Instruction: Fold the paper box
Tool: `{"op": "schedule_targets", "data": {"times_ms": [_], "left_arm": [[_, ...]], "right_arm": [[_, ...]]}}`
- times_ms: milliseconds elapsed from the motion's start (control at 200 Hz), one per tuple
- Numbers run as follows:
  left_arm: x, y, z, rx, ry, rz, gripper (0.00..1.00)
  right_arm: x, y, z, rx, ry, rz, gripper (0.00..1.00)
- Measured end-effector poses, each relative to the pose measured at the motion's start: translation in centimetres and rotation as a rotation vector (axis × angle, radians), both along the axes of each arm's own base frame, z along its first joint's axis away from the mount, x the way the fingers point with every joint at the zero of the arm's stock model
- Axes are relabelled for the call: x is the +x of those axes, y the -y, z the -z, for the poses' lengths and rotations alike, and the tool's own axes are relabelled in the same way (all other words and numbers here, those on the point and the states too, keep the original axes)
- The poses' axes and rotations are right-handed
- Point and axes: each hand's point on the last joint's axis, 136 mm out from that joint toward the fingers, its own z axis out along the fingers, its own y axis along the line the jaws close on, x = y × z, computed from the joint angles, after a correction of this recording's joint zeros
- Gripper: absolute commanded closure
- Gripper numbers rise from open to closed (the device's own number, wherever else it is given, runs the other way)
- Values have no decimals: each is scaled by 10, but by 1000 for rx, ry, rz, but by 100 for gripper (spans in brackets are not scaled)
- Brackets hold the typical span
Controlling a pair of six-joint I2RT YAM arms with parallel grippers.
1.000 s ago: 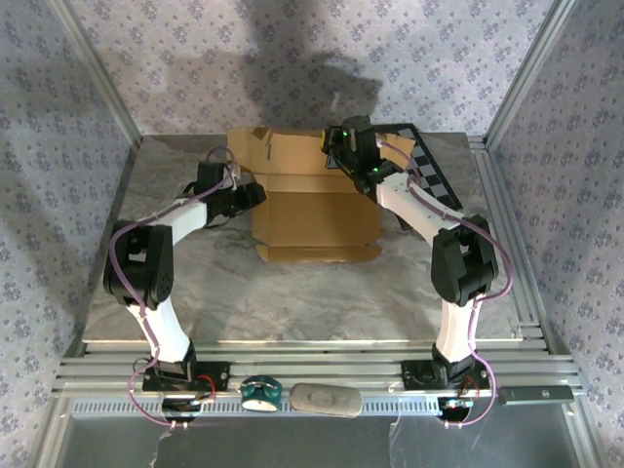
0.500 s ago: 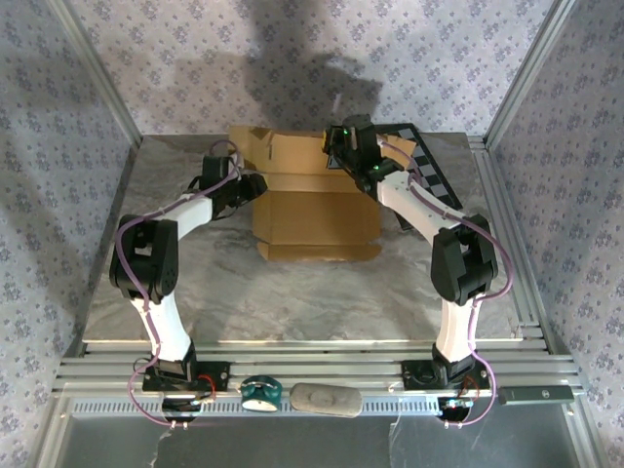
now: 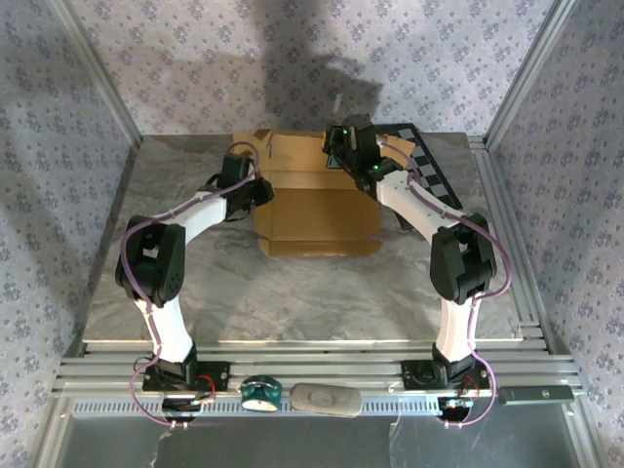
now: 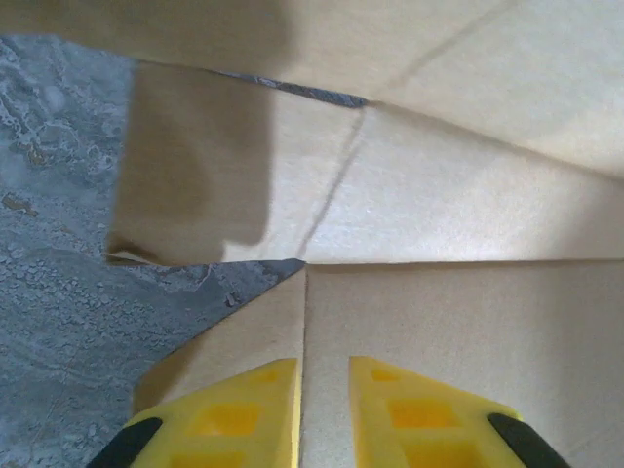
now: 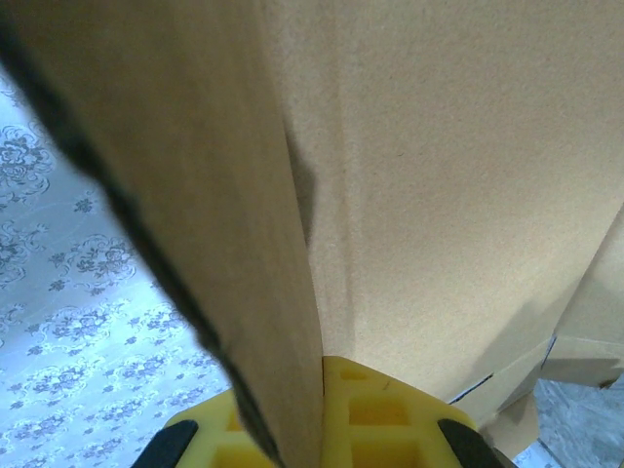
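Since a second ago, the left arm has been swung in toward the paper box [image 3: 317,210]. The left gripper [image 3: 257,190], formerly held off to the box's left, is now set against the box's left edge, near its rear corner. The right gripper [image 3: 336,154] has been kept at the box's rear right, on the raised back flap. The box is seen lying open on a grey marbled table [image 3: 292,292], whose far edge runs just behind the box. The base panel lies flat, a low front flap is turned toward the arms, and the back flaps are stood up behind. A black-and-grey checkerboard panel [image 3: 429,171] is laid just to the box's right. In the left wrist view, the yellow fingers [image 4: 244,409] are drawn close with only a narrow slot between them. A cardboard edge is seen running straight into that slot, with bare table to the box's left. Whether that edge is actually pinched cannot be told. In the right wrist view, a cardboard flap is seen edge-on, passed between the yellow fingers [image 5: 390,409] and clamped there.
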Motion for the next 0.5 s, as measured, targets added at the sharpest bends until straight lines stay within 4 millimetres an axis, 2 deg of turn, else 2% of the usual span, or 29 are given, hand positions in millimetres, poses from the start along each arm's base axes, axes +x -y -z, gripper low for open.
{"op": "schedule_targets", "data": {"times_ms": [95, 215, 300, 410, 500], "left_arm": [[-3, 6, -1, 61, 13, 18, 81], [-10, 13, 0, 122, 25, 58, 75], [-15, 17, -5, 141, 35, 81, 65], [-21, 16, -23, 138, 54, 89, 50], [-23, 3, -56, 81, 91, 51, 42]], "right_arm": [[0, -1, 0, 0, -1, -2, 100], [0, -1, 0, 2, -1, -2, 100], [-1, -1, 0, 2, -2, -1, 100], [-1, -1, 1, 2, -3, -1, 100], [0, 0, 3, 0, -7, 1, 100]]}}
